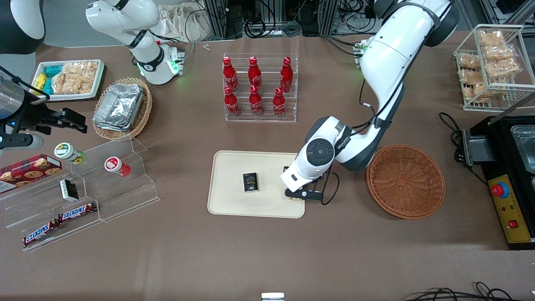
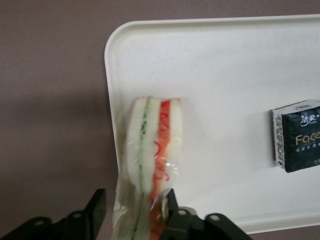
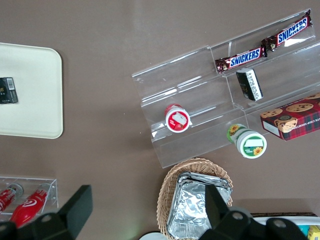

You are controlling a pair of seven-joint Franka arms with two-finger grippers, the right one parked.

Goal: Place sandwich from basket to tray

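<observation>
My pincer (image 2: 134, 212) hangs spread astride the sandwich (image 2: 152, 165), which lies on the tray (image 2: 225, 75) at its rim (basket (image 1: 405, 180) empty), long axis running twelve to six.

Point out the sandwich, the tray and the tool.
sandwich (image 2: 152, 150): left wrist view, on its red and green filling edge.
tray (image 1: 225, 184): front view, on bare floor beside the dark packet.
tool (image 2: 135, 210): left wrist view, midway between its open fingers, astride the sandwich's end.
</observation>
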